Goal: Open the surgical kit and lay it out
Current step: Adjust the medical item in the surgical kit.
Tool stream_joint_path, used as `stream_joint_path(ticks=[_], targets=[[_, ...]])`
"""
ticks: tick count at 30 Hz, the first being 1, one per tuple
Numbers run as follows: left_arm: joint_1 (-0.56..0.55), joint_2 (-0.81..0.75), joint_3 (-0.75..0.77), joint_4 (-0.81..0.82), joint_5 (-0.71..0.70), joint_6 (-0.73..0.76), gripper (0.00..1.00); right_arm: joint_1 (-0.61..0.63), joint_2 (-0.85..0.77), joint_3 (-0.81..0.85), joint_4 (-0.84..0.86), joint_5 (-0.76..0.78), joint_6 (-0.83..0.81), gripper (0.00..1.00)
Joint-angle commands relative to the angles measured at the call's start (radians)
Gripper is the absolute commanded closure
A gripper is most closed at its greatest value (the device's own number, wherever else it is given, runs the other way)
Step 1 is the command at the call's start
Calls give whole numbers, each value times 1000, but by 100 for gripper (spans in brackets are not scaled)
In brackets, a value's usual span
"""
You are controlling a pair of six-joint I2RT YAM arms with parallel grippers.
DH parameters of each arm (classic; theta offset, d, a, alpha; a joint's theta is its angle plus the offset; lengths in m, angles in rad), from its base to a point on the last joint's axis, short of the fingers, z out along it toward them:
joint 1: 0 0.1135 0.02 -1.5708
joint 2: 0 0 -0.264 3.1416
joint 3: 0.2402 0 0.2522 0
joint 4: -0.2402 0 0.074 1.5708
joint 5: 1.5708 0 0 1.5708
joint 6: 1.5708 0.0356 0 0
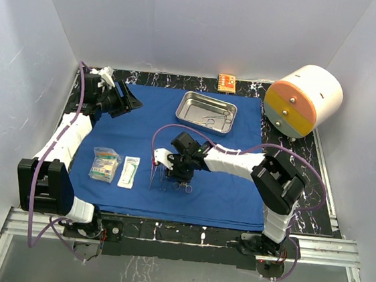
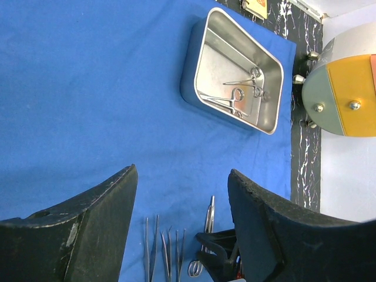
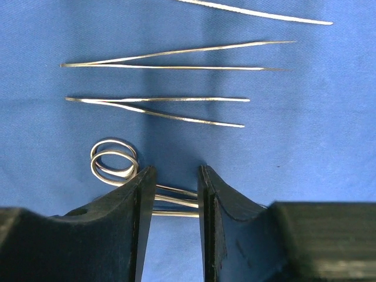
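Clamp (image 3: 126,174) lies near-to-far, rings at the near end; right fingers (image 3: 138,235) parted over it, left fingers (image 2: 88,235) wide apart.

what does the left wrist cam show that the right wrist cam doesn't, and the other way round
Only the left wrist: the shiny rectangular steel tray with two ring-handled clamps inside, the big white-and-orange cylinder, and the open left gripper.
Only the right wrist: the right gripper close up, jaws apart over the shafts of a ring-handled steel clamp.
Both: the royal-blue cloth, the row of slender steel forceps and that clamp, small at the left wrist's bottom edge.
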Motion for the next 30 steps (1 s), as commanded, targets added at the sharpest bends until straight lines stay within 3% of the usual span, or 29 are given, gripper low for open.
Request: stream_joint_path(ticks=[1, 13, 22, 30], targets=[[10, -52, -14, 13, 24, -8, 38, 7, 6, 30, -69, -12, -30, 67], [15, -52, -19, 13, 24, -13, 38, 7, 2, 53, -95, -25, -40, 68], [15, -53, -22, 17, 24, -14, 38, -2, -50, 83, -2, -39, 56, 61], [15, -52, -26, 18, 26, -16, 38, -106, -111, 102, 28, -130, 124, 60]])
